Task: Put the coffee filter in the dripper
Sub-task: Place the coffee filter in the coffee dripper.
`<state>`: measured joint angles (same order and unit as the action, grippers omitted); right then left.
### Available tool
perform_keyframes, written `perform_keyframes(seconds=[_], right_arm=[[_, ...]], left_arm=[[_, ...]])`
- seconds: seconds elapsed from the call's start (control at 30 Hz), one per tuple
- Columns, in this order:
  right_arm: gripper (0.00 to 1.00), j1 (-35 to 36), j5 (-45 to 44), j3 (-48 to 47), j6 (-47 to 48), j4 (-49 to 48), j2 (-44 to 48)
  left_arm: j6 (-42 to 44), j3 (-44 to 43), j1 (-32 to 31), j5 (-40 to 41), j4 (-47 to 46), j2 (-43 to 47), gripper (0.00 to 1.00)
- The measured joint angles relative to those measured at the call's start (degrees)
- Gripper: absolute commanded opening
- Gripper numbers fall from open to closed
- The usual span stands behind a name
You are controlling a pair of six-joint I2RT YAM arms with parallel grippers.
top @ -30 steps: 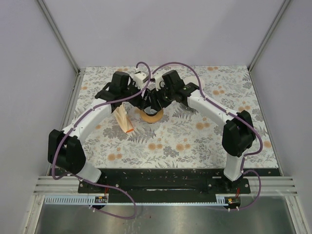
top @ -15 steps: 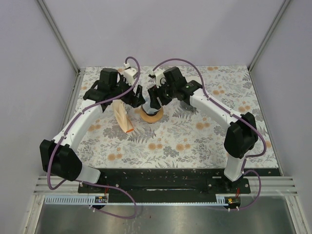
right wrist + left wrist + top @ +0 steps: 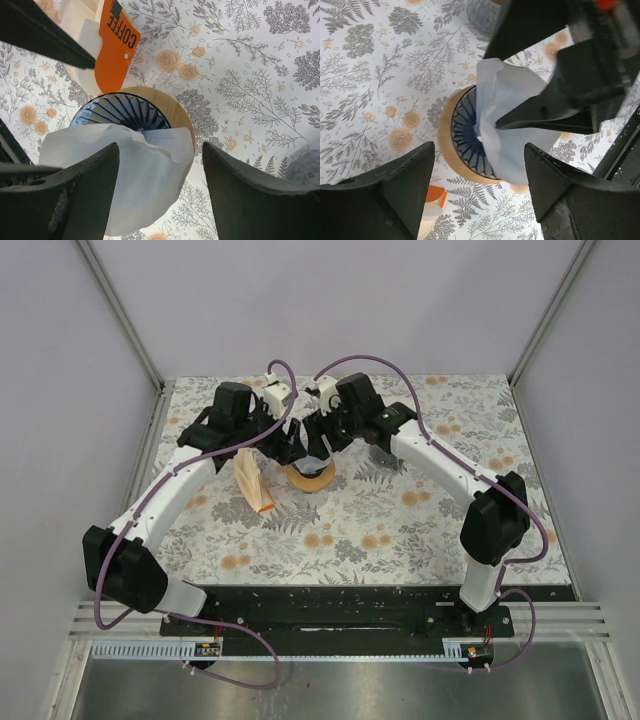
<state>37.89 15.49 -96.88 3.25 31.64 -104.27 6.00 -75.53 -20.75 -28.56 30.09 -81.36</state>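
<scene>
Hovering with left claw (image 3: 479,150) and right claw (image 3: 160,150) spread, we should ease the filter (image 3: 145,175) toward 12 o'clock into the dripper (image 3: 125,107).

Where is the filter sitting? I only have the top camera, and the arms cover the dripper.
Observer: In the right wrist view the white filter lies over one side of the dripper and hangs past its wooden rim. The blue ribs on the other side are bare.
Operator: Is either gripper holding it?
Observer: No. The left gripper and the right gripper both stand open above it, and the paper is not pinched.
Operator: What's the tan thing beside the dripper?
Observer: It's a packet with an orange label that reads COFFEE.
</scene>
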Motion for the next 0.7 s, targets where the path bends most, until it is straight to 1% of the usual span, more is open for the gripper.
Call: perform_keyframes(seconds=[0.17,0.3,0.5,0.7], right_arm=[[0.73,0.0,0.1,-0.5,-0.3,-0.1,-1.9],[0.73,0.0,0.1,-0.5,-0.5,0.0,-3.9],[0.74,0.0,0.1,-0.5,-0.5,-0.3,-4.2],[0.76,0.0,0.0,-0.5,-0.1,-0.3,-3.8]], left_arm=[[0.9,0.0,-1.3,1.8,0.0,-0.7,0.72],[1.8,0.2,-1.2,7.4,0.2,-1.3,0.70],[2.6,1.1,-1.2,14.1,-0.8,-1.3,0.69],[2.6,2.1,-1.2,16.6,-1.5,-1.3,0.69]])
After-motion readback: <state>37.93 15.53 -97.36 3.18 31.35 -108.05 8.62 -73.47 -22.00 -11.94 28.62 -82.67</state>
